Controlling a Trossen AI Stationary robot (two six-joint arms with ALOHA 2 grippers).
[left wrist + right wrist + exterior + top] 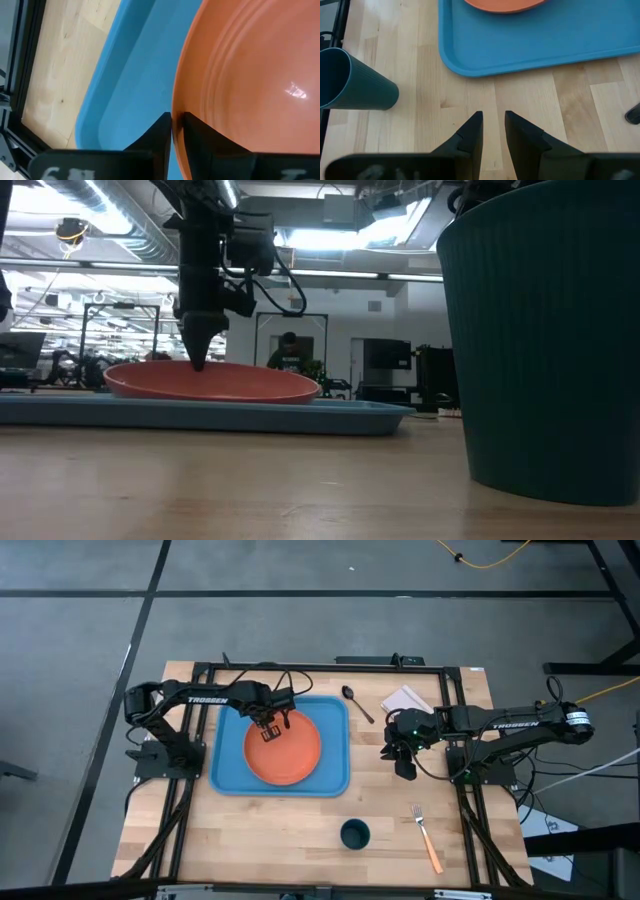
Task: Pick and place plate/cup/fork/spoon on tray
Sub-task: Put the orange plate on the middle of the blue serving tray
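Note:
The orange plate (285,748) lies in the light-blue tray (225,775) at the table's middle left. My left gripper (270,727) stands over the plate's far-left rim, shut on it. My right gripper (405,757) hovers open over bare wood to the right of the tray (530,45), with nothing between its fingers. The dark spoon (355,701) lies on the table beyond the tray's far right corner. The teal cup (355,834) stands near the front edge. The orange-handled fork (426,837) lies to its right. My left gripper pinches the plate's rim (175,107) between its two fingers, one finger (200,135) inside the plate and the other outside over the tray. The fingers come steeply from above (197,350). The plate (210,380) is tilted, its gripped side raised off the tray.
A white pad (408,700) lies at the far right, close to the spoon. The black frame rails (300,668) run along the table's far and side edges. Bare wood lies between the tray and the cup (355,80).

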